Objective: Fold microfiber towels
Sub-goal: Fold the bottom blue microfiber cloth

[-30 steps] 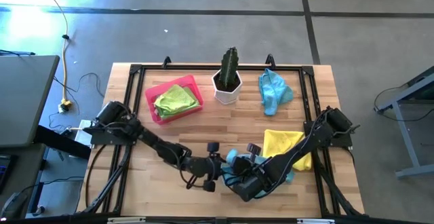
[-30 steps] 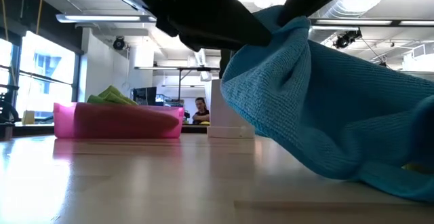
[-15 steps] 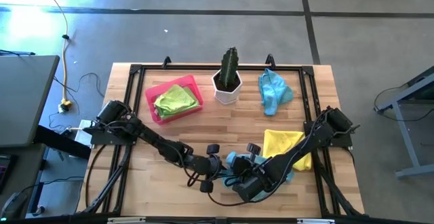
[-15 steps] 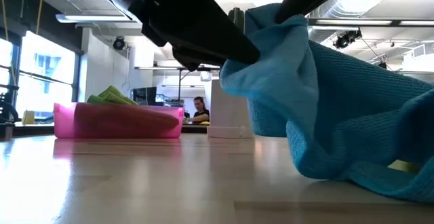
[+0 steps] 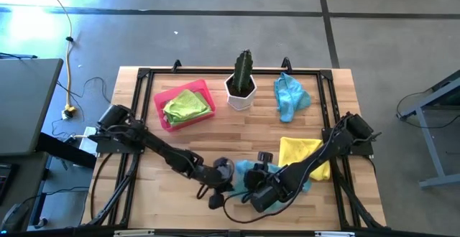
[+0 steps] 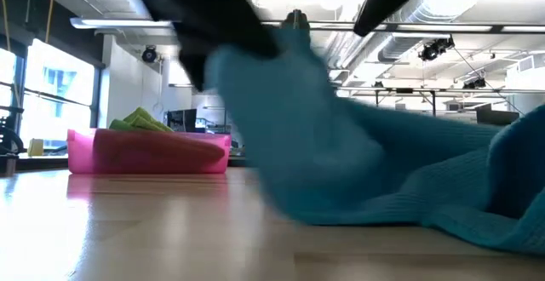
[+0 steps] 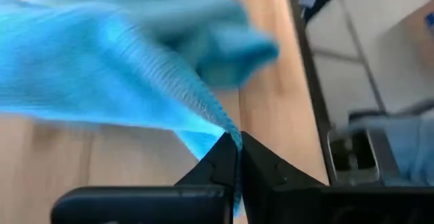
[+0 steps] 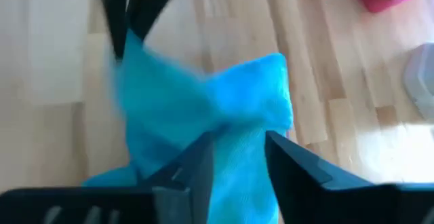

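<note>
Between both arms, rumpled blue towel (image 5: 248,171)

**Blue towel bunched at the near edge**

A bright blue towel (image 5: 248,174) sits crumpled at six o'clock on the table, one corner lifted and pinched. At its two o'clock side lies a yellow towel (image 5: 298,153), spread fairly flat. Up at one o'clock, a light blue towel (image 5: 290,95) lies loosely heaped. At ten o'clock, a lime green towel (image 5: 187,105) rests folded.
</note>
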Motion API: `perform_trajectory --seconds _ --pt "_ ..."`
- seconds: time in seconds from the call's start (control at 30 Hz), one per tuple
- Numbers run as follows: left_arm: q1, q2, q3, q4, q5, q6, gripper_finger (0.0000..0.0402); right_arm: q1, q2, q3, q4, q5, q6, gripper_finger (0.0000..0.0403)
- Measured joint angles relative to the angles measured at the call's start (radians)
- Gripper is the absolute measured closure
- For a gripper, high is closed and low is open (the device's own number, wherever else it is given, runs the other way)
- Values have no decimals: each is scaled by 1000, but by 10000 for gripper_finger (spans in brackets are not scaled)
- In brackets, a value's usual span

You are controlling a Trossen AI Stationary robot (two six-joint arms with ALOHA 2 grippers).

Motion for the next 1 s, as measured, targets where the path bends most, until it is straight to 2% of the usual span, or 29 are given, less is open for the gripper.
perform_trajectory --seconds 0.1,0.23,0.33,0.43,0.53,0.7,0.8,1.0 --pt "-23 -48 -1 -161 8 -68 400 -13 -1 27 -48 -60 -87 256" --pt "-50 -126 1 -386 42 -163 400 -15 -2 11 -57 -72 -321 250" --pt "-72 -166 -3 -521 55 -241 401 -32 -2 -51 18 -81 -433 250" --pt "-90 -181 -2 -603 53 -280 401 -76 -2 -122 134 -79 -454 250" --pt "-104 -182 -2 -634 50 -302 401 -119 -1 -187 314 -91 -490 250" --pt "-122 -182 -2 -632 23 -259 401 -185 -1 -306 751 -245 -584 250" --pt "-128 -182 -2 -632 -3 -257 401 -221 -1 -373 942 -303 -609 250" --pt "-128 -182 -2 -612 -22 -238 401 -262 -1 -445 1114 -431 -628 250"
